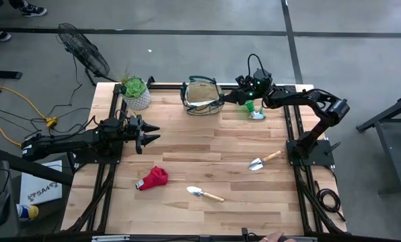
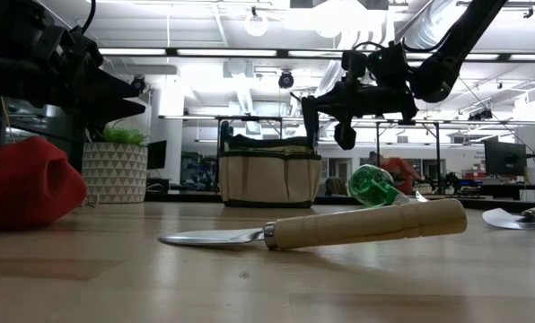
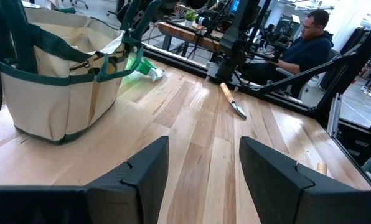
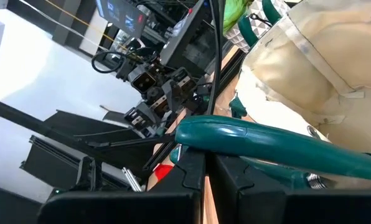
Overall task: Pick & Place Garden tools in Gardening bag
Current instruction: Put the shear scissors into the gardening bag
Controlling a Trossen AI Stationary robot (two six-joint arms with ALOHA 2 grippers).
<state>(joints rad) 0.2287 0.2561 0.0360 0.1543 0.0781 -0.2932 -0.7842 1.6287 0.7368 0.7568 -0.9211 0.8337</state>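
One pruning shears [image 4: 279, 146] in right end effector [image 4: 207, 168], beside gardening bag [image 1: 202, 95]

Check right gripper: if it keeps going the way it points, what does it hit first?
Probably the gardening bag. The right gripper, shut on green-handled pruning shears, points toward the bag's rim in the high view, nothing between. It rides above the table, so it may pass over the opening.

Your table [image 1: 207, 151] is pale wood planks. Along its upper edge in the high view sit a plant pot [image 1: 136, 94] at the upper left, a bag [image 1: 202, 97] at the upper centre and a green plastic piece [image 1: 256, 113] just right of it. Lower down lie a red cloth [image 1: 153, 178], a trowel [image 1: 204, 193] at lower centre and another trowel [image 1: 264, 161] at the right.
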